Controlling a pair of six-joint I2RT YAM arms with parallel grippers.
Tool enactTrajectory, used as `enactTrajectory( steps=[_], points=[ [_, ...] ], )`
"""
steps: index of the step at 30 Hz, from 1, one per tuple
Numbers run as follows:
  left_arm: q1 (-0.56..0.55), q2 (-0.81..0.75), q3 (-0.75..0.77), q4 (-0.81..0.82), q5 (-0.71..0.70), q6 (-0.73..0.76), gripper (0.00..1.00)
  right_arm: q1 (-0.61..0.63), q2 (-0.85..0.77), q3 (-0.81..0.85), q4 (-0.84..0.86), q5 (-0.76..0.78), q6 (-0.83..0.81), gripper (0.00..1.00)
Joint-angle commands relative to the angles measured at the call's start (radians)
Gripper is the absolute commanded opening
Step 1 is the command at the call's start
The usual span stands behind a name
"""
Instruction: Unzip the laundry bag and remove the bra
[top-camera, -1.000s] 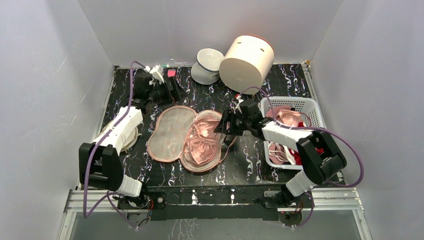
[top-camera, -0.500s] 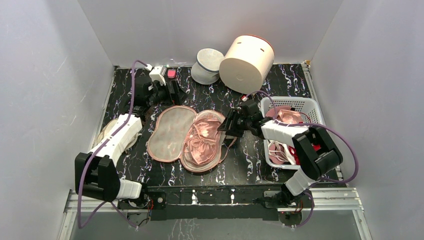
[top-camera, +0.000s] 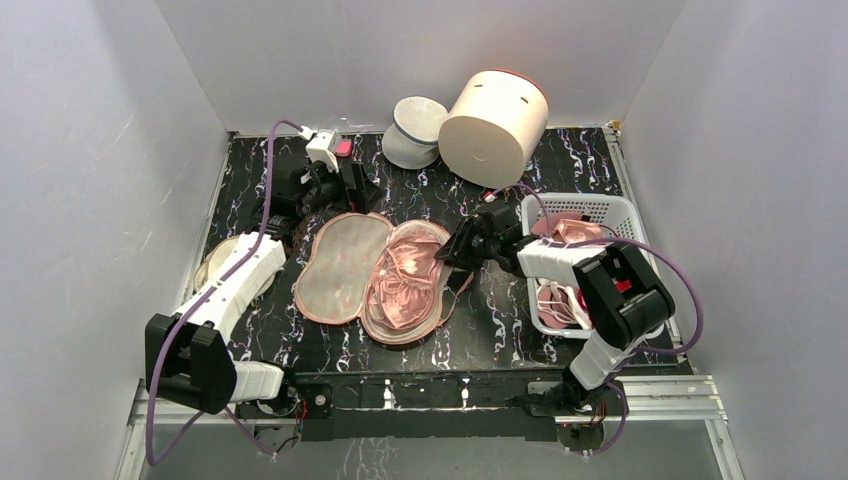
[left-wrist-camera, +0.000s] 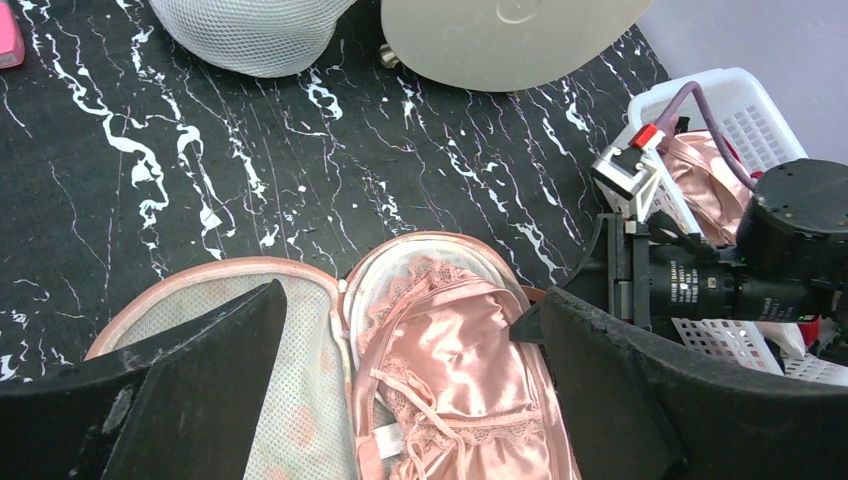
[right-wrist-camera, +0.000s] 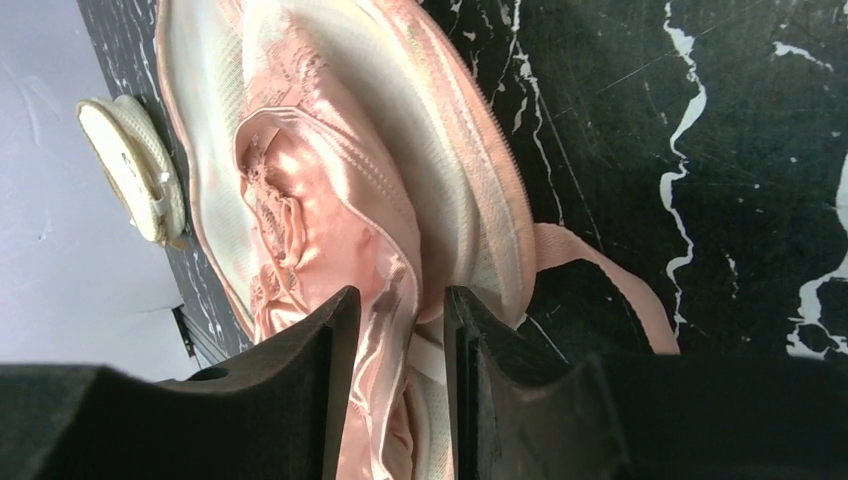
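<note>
The laundry bag lies unzipped and spread open mid-table, its mesh-lined flap folded to the left. The salmon-pink satin bra lies in the bag's right half. My right gripper is at the bag's right edge. In the right wrist view its jaws stand narrow, with a fold of the bra and some mesh lining between them. My left gripper hovers over the bag's far end. In the left wrist view it is wide open and empty above the bra and the flap.
A big cream cylinder and a white mesh pouch stand at the back. A white slotted basket with garments sits at the right, close to my right arm. A round white item lies at the left edge.
My left gripper has risen slightly over the bag's far end. My right gripper has shifted slightly down at the bag's edge, and its jaws have narrowed on the bra fabric.
</note>
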Motion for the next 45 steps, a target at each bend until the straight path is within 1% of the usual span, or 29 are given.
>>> enactTrajectory(
  steps=[1,3,5,13,20,36,38,41,45],
  points=[
    [0.001,-0.038,0.006,0.030,0.032,0.012,0.98,-0.002,0.030,0.033,0.087,0.010,0.016,0.31],
    [0.002,-0.039,0.004,0.033,0.034,0.010,0.98,-0.001,0.047,0.042,0.102,-0.001,0.017,0.26],
    [0.002,-0.036,0.004,0.034,0.038,0.010,0.98,-0.001,0.061,0.054,0.110,-0.010,0.019,0.25],
    [0.002,-0.028,0.003,0.037,0.044,0.007,0.98,-0.001,0.054,0.066,0.129,-0.021,0.019,0.26],
    [0.002,-0.024,0.004,0.040,0.050,0.002,0.98,-0.001,0.026,0.069,0.122,-0.010,0.007,0.30],
    [0.002,-0.020,-0.001,0.046,0.054,-0.001,0.98,-0.001,0.204,0.129,0.222,-0.040,0.019,0.28],
    [0.001,-0.018,-0.001,0.046,0.053,0.000,0.98,-0.001,0.204,0.133,0.233,-0.049,0.023,0.26],
    [0.002,-0.017,0.001,0.046,0.055,0.000,0.98,-0.002,0.175,0.138,0.225,-0.050,0.005,0.14],
    [0.001,-0.013,0.003,0.046,0.057,-0.002,0.98,-0.001,0.101,0.142,0.199,-0.046,-0.026,0.04]
  ],
)
